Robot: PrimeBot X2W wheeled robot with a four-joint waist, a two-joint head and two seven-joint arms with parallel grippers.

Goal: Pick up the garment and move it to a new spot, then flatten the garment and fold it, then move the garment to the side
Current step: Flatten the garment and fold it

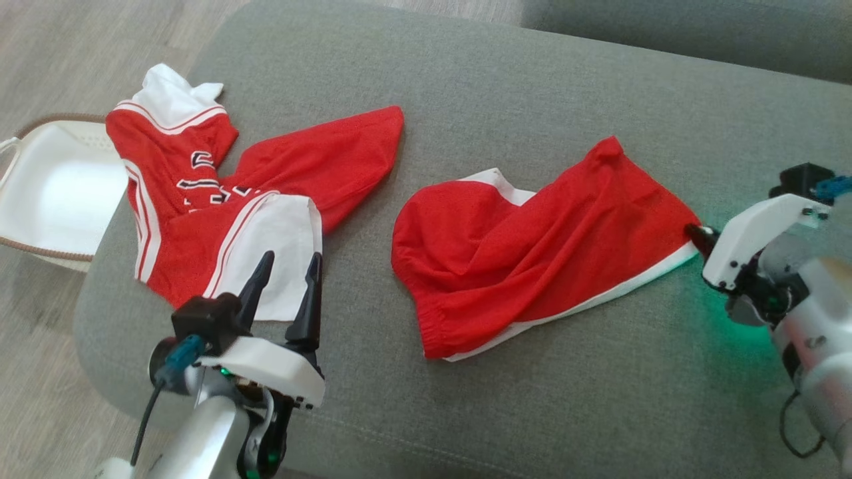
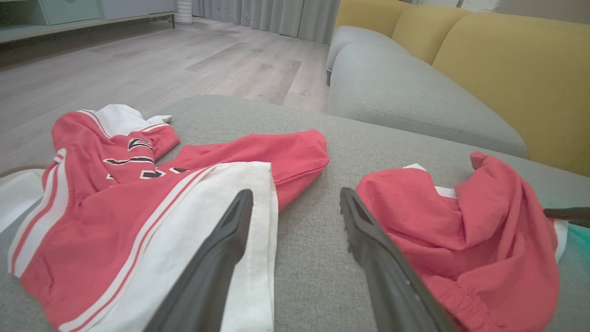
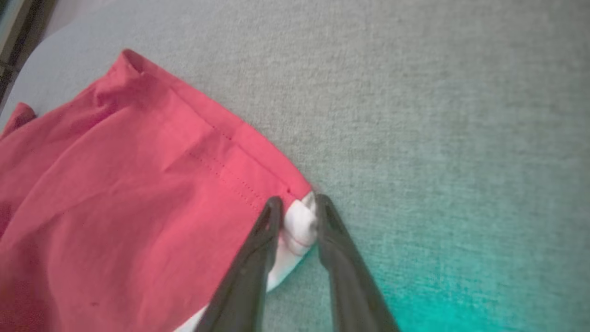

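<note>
My right gripper (image 3: 298, 200) sits at the centre bottom of my right wrist view. Its two fingers are drawn in on the white corner (image 3: 297, 226) of the red garment (image 1: 532, 259), and the cloth bunches between them and touches both. In the head view that pinch is at the right edge of the frame, where the garment's white-trimmed hem ends; a green glow spills on the grey cushion (image 1: 532, 100) beneath my wrist.

The red garment lies crumpled right of centre in the head view, flat on the cushion, with its elastic waistband towards the lower middle and a strip of white showing at its upper edge.

My left gripper (image 1: 291, 256) is at the lower left, fingers spread wide with nothing between them. They point up the frame over the white panel of a lettered garment (image 1: 193, 219) (red, with white stripes and dark characters). That piece is spread across the upper left of the cushion, apart from the red garment.

A white basket (image 1: 53, 193) stands at the far left edge, on the wooden floor (image 1: 40, 66) beside the cushion.
</note>
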